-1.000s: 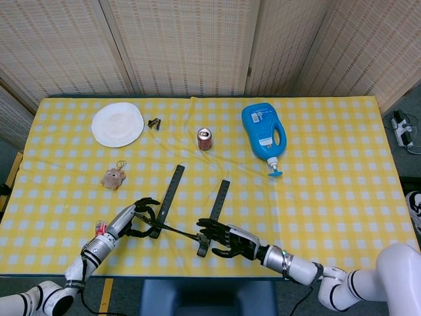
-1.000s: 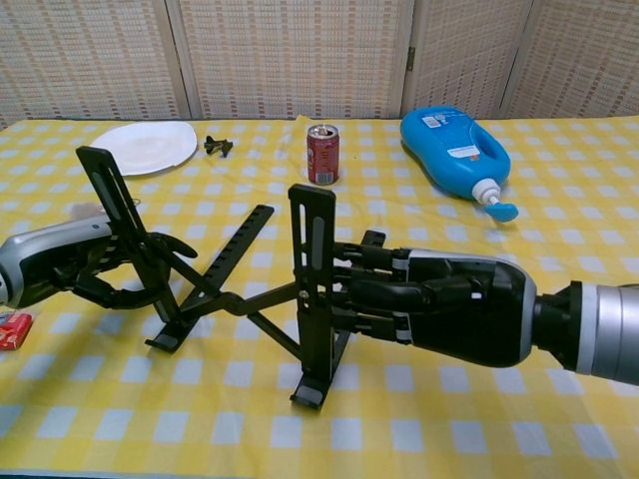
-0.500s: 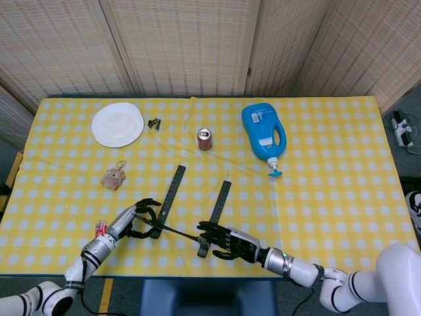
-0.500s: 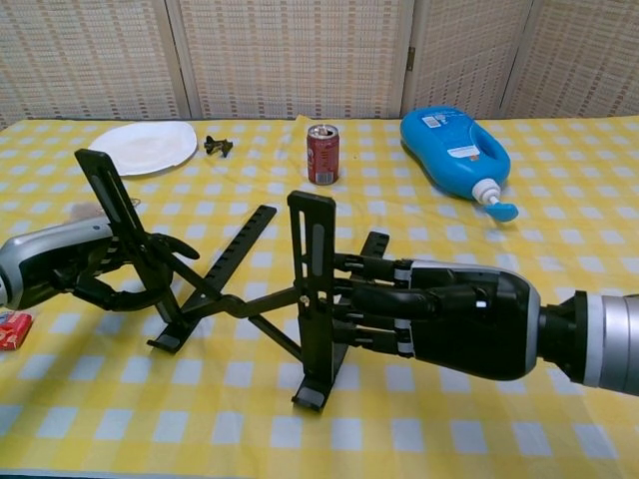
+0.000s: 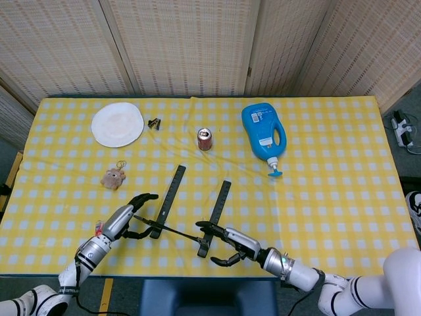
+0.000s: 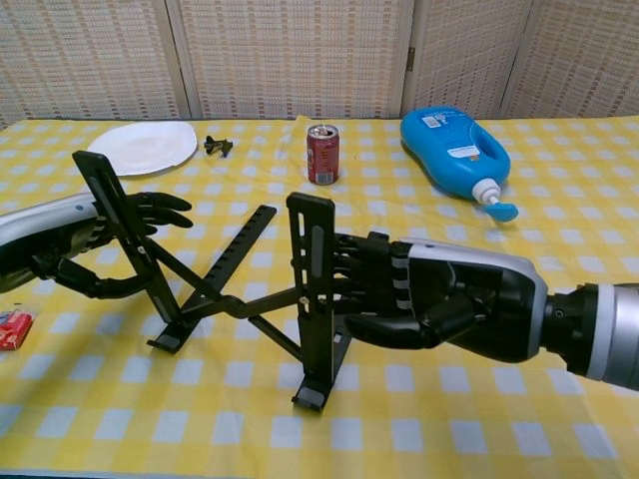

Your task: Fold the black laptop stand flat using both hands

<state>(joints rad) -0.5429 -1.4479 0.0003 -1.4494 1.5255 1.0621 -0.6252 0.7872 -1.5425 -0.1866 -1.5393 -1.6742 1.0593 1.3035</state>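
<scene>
The head view looks steeply down from high above the near edge of the yellow-checked tablecloth (image 5: 329, 171), facing the woven screens at 12 o'clock and taking in the whole table; the chest view sits low and close at that edge, looking down at a slant across it. Both share the black slotted metal laptop stand (image 5: 191, 214) (image 6: 250, 299), red drink can (image 5: 205, 139) (image 6: 322, 154) and blue plastic detergent bottle (image 5: 263, 135) (image 6: 454, 145)
</scene>
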